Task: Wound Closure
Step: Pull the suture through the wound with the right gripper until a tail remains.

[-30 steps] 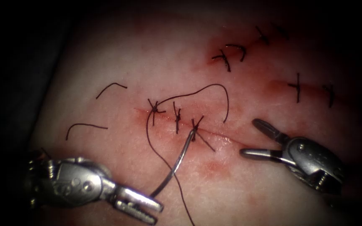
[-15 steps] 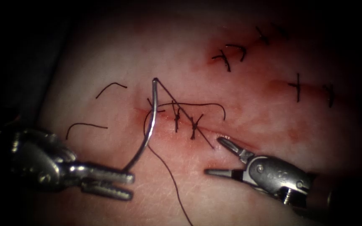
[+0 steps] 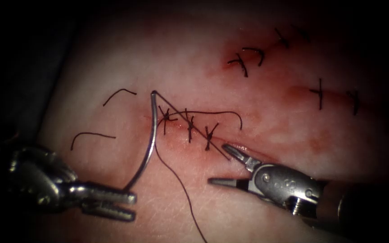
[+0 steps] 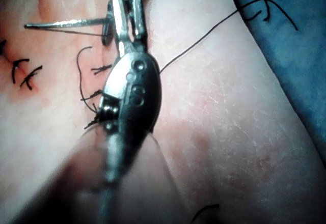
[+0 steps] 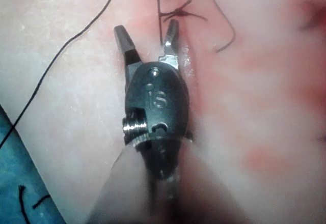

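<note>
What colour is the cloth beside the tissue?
Blue cloth; clearest in the left wrist view.

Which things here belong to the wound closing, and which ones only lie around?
In use:
- needle, clear of the tissue, held near one end by the left pincer
- thread
- right pincer, open, holding nothing
- cut

Lying about:
- loose thread ends
- finished stitches
</note>
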Available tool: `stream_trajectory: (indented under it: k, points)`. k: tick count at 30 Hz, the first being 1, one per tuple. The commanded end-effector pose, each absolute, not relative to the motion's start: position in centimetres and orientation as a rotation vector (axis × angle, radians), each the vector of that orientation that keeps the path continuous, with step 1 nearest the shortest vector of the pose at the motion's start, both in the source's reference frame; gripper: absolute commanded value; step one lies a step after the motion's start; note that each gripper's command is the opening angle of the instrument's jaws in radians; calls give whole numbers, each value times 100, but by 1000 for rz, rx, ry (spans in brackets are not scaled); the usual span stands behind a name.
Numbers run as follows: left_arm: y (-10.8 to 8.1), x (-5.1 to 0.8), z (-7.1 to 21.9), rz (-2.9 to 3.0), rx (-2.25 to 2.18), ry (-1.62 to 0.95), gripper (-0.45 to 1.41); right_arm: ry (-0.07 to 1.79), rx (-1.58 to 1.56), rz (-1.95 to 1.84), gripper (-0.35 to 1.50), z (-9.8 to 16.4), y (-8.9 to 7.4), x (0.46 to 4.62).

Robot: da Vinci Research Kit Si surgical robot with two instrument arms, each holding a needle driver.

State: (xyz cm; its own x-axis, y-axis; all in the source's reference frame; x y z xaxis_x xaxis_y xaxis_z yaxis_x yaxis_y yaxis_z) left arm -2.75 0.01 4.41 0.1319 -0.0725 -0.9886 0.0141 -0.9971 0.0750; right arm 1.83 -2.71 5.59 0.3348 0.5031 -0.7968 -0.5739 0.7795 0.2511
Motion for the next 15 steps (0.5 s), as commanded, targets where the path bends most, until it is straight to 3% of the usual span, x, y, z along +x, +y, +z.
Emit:
stream_trajectory:
  k: [1,2,3,4,15]
  points:
    - [-1,-280,447,-2025,2314,-58,-45,989,-78,704,78,569,-278,188]
    - [-1,-280,447,-2025,2314,-58,-45,989,-78,704,78,569,-278,188]
    - [-2,-280,447,-2021,2315,-58,-45,973,-74,701,61,570,-279,188]
    - [-4,-279,449,-2022,2317,-53,-45,964,-64,695,-33,568,-281,189]
    - [-19,-279,492,-2071,2340,29,-45,796,15,768,-35,542,-317,194]
